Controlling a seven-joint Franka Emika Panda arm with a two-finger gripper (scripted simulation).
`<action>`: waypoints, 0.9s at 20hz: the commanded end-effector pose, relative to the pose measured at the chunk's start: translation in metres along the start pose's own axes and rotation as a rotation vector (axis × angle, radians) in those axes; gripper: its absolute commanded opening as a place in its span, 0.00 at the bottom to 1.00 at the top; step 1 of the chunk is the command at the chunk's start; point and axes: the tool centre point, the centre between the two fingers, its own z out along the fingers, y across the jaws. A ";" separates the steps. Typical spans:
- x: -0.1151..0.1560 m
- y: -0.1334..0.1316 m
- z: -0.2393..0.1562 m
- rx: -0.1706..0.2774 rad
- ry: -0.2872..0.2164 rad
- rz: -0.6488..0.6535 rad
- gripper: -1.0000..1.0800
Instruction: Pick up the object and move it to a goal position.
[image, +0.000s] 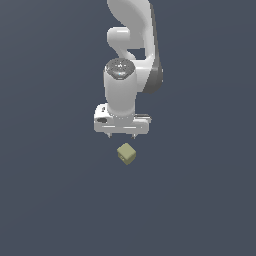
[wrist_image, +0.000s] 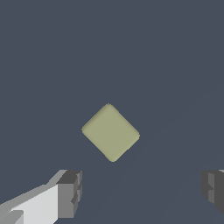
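Observation:
The object, a small khaki cube (image: 126, 154), rests on the dark grey surface, turned about 45 degrees to the gripper's jaw line. My white gripper (image: 122, 137) hangs just above and slightly behind it in the exterior view, open, with nothing between its fingers. In the wrist view the cube (wrist_image: 110, 132) lies below the camera, ahead of the line between the two dark fingertips (wrist_image: 70, 192), and the gripper (wrist_image: 142, 189) stands well apart from it. The cube is narrower than the gap between the fingers.
A plain dark grey surface (image: 55, 200) fills both views. The white arm (image: 131, 55) rises behind the gripper. No other objects or markers show.

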 end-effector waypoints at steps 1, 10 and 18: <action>0.000 0.000 0.000 0.000 0.000 -0.002 0.96; 0.002 -0.002 0.008 0.000 0.001 -0.087 0.96; 0.006 -0.007 0.024 0.002 0.003 -0.257 0.96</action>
